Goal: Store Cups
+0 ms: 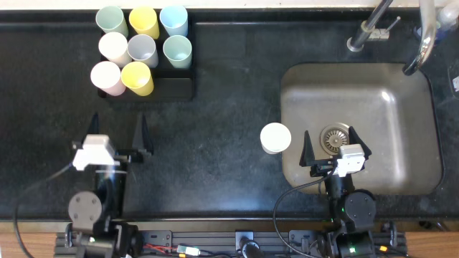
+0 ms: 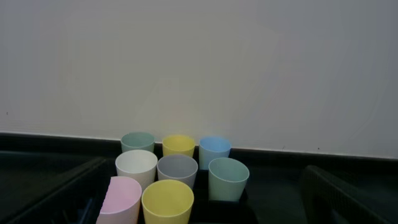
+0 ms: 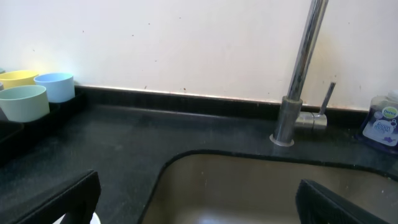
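**One cup out, one slot free**

The right claw is spread wide and holds nothing. It hangs over the near left part of the sink, just beside the lone white cup. That cup stands on the counter at the sink's left rim, so it is probably the next pick. The left claw is also wide open and empty, and it faces the tray. Eight cups fill the tray, leaving only the corner slot nearest the arms, on the sink side. That gap looks meant for the white cup.
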Controlling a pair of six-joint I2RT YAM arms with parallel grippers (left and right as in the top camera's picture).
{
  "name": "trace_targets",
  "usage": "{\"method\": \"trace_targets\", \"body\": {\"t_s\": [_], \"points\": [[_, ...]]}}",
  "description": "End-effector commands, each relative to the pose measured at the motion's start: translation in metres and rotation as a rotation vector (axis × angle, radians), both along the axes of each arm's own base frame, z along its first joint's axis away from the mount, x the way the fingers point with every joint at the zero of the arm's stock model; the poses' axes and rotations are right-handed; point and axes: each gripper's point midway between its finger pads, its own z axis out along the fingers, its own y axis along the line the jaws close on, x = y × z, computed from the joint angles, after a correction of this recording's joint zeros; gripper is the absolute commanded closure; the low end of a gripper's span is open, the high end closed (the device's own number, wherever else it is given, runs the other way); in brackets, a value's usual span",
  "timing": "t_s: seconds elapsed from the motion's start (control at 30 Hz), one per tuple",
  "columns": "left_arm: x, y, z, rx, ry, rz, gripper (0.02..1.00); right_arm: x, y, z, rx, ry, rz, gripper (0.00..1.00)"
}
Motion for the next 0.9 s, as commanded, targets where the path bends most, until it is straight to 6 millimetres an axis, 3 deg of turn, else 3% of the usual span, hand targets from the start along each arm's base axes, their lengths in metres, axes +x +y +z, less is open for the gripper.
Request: {"method": "trace_targets", "body": {"t_s": [0.03, 0.3, 0.4, 0.9], "points": [[-0.011, 0.002, -0.017, 0.028, -0.038, 0.001, 0.018, 0.0, 0.0, -0.004, 0.003, 0.001, -0.003, 0.003], [-0.011, 0.002, -0.059, 0.029, 0.098, -0.008, 0.018, 0.0, 0.0, -0.003, 0.003, 0.001, -0.003, 0.003], [-0.011, 0.002, -0.095, 0.038, 0.247, -0.009, 0.018, 0.0, 0.0, -0.004, 0.003, 0.001, -0.003, 0.003], [-0.01, 0.003, -0.099, 0.039, 0.263, -0.007, 0.018, 0.0, 0.0, -0.004, 0.003, 0.001, -0.003, 0.003]]}}
